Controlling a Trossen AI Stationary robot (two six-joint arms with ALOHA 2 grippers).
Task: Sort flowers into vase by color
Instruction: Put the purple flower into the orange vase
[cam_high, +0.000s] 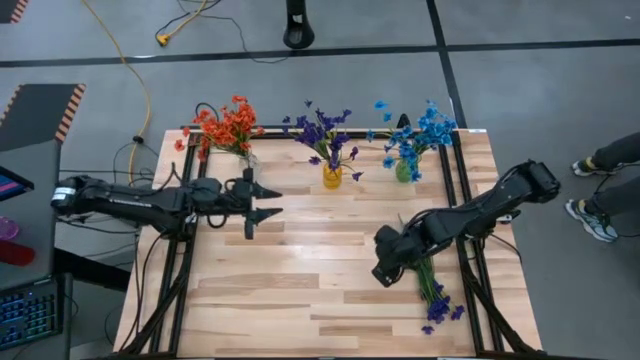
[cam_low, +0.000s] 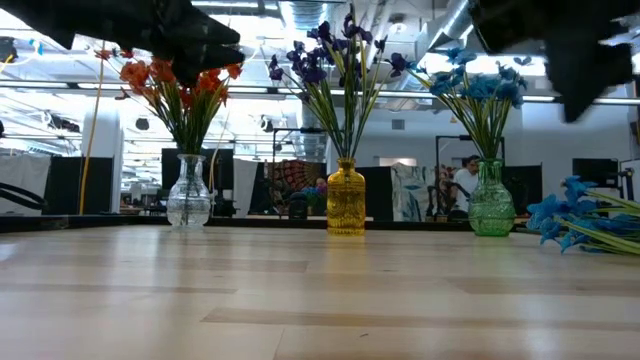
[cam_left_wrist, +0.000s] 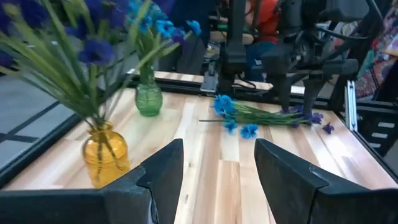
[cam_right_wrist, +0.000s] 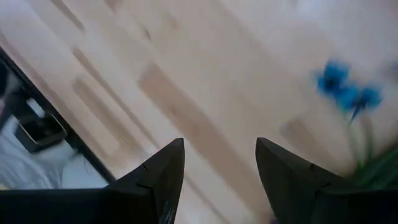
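Note:
Three vases stand along the table's far edge: a clear one with orange-red flowers, a yellow one with purple flowers, and a green one with blue flowers. A loose bunch of flowers lies flat on the table at the near right, its purple blossoms toward the near edge and its blue ones at the far end. My left gripper stands open and level over the table's left middle, pointing right. My right gripper is open, slanting down, just left of the loose bunch and apart from it.
Dark frame rails run along the table's left, right and far sides. A person's shoes show on the floor past the right edge. Bare wood lies across the table's middle and near left. People sit in the room behind.

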